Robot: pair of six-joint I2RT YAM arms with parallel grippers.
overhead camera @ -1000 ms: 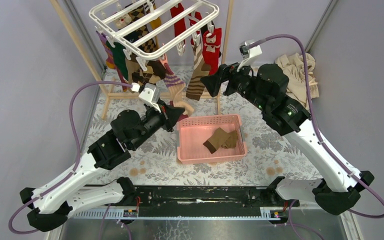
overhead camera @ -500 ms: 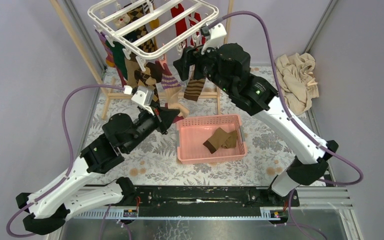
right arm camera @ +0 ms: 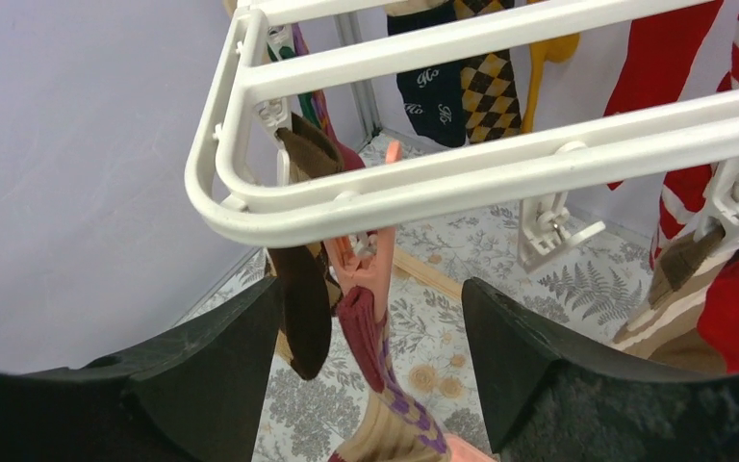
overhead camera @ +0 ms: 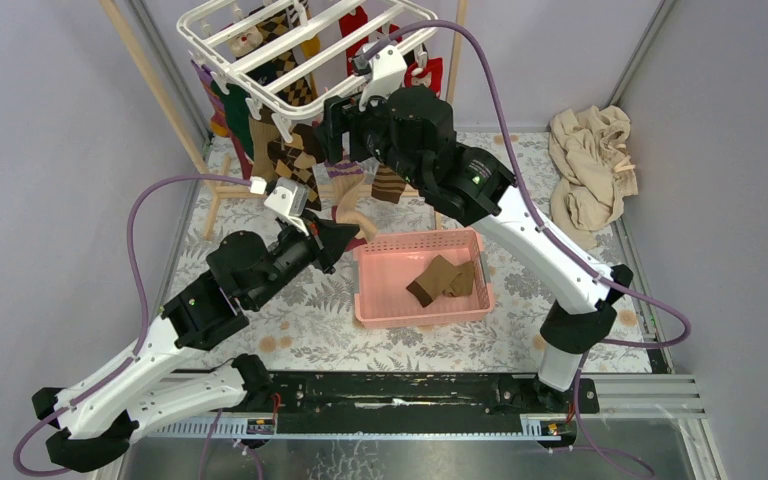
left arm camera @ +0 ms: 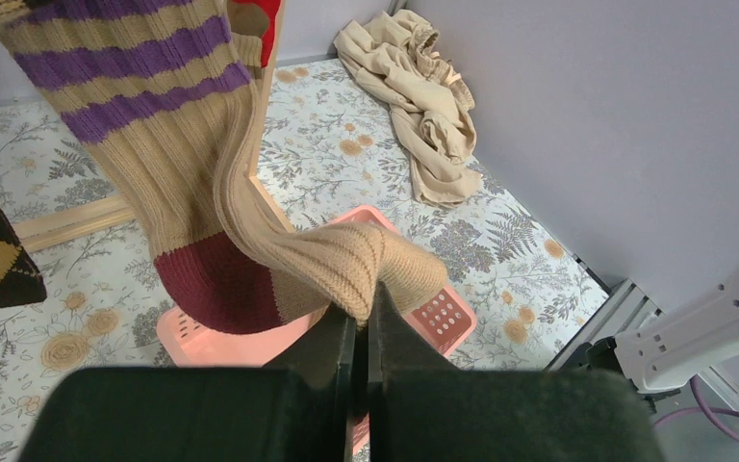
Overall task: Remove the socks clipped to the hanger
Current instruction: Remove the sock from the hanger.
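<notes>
The pink perforated basket [overhead camera: 368,300] holds a brown sock [overhead camera: 445,278]. At its far-left corner, the left gripper [left arm camera: 366,310] pinches a ribbed, purple-striped sock [left arm camera: 183,164]. Farther behind, the right gripper [right arm camera: 370,300] gapes beneath the white barred hanger [right arm camera: 462,178].

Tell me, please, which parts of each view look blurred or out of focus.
Left wrist view: the left fingers are dark and soft, the striped sock crisp. Right wrist view: the right fingers blur, the hanger is sharp. Top external view: even light, no glare.
</notes>
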